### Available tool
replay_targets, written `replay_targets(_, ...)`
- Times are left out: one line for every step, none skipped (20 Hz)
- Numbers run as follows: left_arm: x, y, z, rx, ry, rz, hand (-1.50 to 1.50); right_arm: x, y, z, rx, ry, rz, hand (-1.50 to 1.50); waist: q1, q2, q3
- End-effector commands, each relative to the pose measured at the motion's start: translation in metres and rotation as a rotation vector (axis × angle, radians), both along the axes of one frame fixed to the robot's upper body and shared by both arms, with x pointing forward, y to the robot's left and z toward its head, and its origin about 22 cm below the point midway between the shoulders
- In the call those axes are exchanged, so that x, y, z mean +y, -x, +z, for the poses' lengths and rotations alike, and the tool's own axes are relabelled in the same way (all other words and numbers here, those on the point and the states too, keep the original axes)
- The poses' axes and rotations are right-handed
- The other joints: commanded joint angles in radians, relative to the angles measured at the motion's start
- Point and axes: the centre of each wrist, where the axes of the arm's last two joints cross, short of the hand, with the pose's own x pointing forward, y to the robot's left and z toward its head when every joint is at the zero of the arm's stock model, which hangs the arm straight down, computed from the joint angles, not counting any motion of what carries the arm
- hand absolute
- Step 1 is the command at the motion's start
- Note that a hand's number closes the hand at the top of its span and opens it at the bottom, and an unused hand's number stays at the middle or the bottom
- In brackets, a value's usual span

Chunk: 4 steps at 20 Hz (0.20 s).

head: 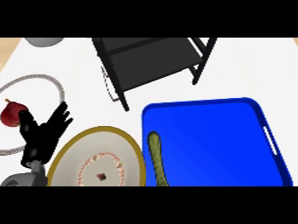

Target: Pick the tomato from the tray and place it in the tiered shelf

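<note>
Left hand (45, 131) open, resting beside gold-rimmed plate (106, 128). No tomato shows on blue tray (228, 144) or tiered shelf (151, 61); step unclear.

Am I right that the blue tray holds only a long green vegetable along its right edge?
Not quite. The head view shows the long green vegetable lying along the left edge of the blue tray, not the right. It is indeed the only thing visible in the tray.
</note>
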Motion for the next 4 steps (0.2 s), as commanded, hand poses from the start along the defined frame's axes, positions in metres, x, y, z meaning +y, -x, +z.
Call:
replay_targets(0.005, -0.003, 0.000, 0.023, 0.002, 0.004, 0.00, -0.054, 0.006, -0.015, 0.004, -0.015, 0.012, -1.50, 0.000, 0.004, -0.002)
replay_targets(0.006, 0.002, -0.004, 0.020, 0.002, -0.003, 0.00, -0.070, 0.014, -0.001, 0.008, 0.001, 0.051, -1.50, -0.004, 0.001, -0.002)
replay_targets(0.001, -0.007, 0.003, 0.018, 0.008, -0.010, 0.00, -0.082, 0.018, 0.000, -0.012, -0.004, 0.034, -1.50, -0.001, 0.004, -0.002)
replay_targets(0.000, -0.002, -0.001, 0.020, -0.002, -0.013, 0.00, -0.083, 0.016, -0.007, -0.006, 0.013, 0.038, -1.50, 0.006, 0.005, -0.002)
